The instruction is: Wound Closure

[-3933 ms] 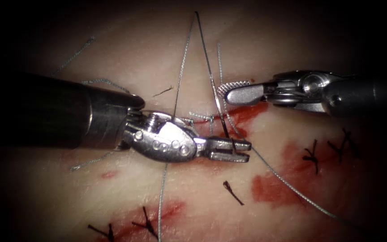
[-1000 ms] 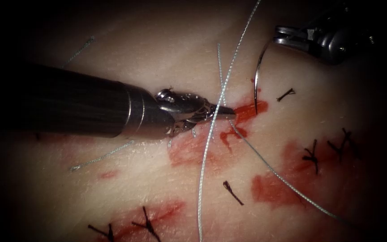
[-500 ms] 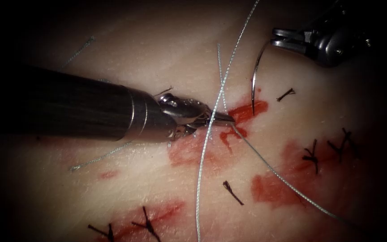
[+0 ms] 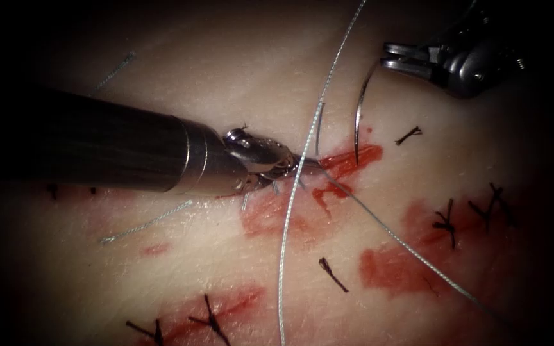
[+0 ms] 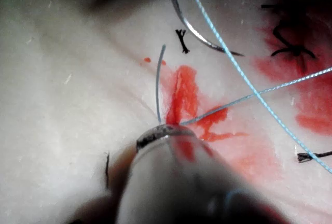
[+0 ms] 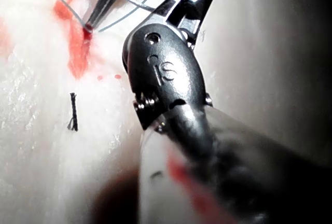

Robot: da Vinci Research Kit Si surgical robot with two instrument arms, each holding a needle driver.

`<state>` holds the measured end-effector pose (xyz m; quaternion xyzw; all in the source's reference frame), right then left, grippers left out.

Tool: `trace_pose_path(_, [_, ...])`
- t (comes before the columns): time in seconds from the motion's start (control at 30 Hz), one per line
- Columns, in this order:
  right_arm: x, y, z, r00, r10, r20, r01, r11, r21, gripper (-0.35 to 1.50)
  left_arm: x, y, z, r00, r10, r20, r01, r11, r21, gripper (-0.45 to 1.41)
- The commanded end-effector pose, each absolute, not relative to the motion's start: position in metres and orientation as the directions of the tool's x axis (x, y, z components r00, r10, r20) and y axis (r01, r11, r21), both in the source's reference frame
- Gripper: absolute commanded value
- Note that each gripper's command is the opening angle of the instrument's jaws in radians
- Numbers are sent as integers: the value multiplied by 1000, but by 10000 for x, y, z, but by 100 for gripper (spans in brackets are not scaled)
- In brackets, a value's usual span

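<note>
Your right steel needle driver (image 4: 386, 56) grips the thin curved steel needle (image 4: 358, 122) at its tail.
Below it the needle's point hangs free above the skin. Your left steel tool (image 4: 312, 164) pinches the pale braided thread (image 4: 288, 211).

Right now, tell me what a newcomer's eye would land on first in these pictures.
First, the curved needle, held near its thread end by the right tool, hanging with its point just above the red fluid at the cut, not in the tissue. Next, the left tool, its tip pressed at the cut's left edge where the pale thread crosses it.
</note>
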<state>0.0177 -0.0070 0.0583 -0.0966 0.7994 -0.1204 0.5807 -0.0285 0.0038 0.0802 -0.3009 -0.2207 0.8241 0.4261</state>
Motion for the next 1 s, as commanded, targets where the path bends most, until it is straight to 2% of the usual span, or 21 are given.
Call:
trace_pose_path(0.03, [190, -71, 585, -308, -297, -904, -16, 952, -307, -35, -291, 35, 808, -483, 813, -326, -559, -573, -599, -45])
trace_pose_path(0.83, [210, -69, 598, -287, -368, -884, 24, 920, -391, -35, -289, 31, 818, -639, 700, -319, -567, -709, -420, -45])
trace_pose_path(1.0, [212, -74, 604, -298, -464, -835, 108, 852, -512, -35, -288, 30, 818, -647, 692, -320, -560, -717, -415, -45])
